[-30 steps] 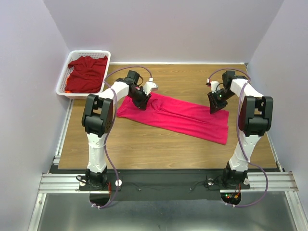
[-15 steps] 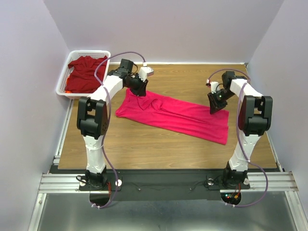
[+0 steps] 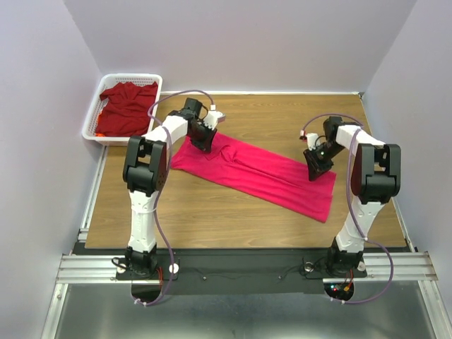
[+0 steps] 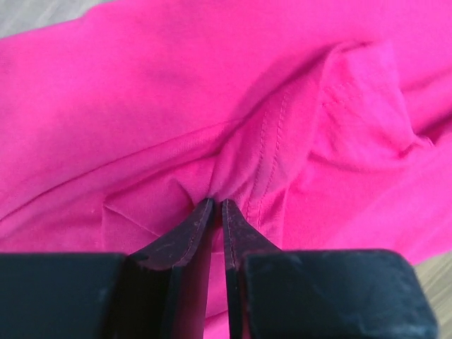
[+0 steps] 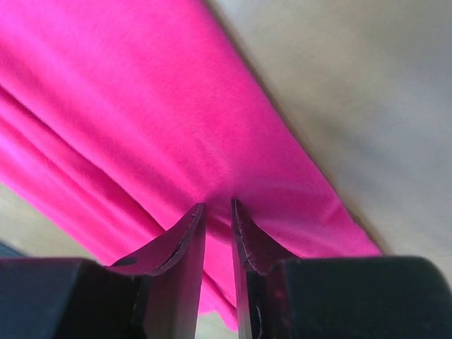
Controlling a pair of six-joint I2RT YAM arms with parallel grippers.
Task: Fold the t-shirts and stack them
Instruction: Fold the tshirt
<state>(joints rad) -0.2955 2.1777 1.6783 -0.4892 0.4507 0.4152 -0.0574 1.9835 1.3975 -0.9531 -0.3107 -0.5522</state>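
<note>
The bright pinkish-red t-shirt (image 3: 254, 173) lies folded into a long strip slanting across the table's middle. My left gripper (image 3: 204, 138) is at its far left end, shut on a pinched fold of the cloth (image 4: 244, 162) near a stitched seam; its jaws (image 4: 217, 203) meet on the fabric. My right gripper (image 3: 318, 165) is at the strip's right end on its far edge, its jaws (image 5: 217, 206) slightly open on the pink cloth (image 5: 141, 106). The darker maroon-red t-shirt (image 3: 127, 106) lies crumpled in the basket.
The white mesh basket (image 3: 97, 113) stands at the far left corner, partly off the wooden table (image 3: 212, 212). Purple walls close in the left, back and right sides. A metal rail runs along the near edge.
My left gripper swung toward the far left and came back down onto the shirt's left end. My right gripper moved nearer, drawing the shirt's right end with it.
</note>
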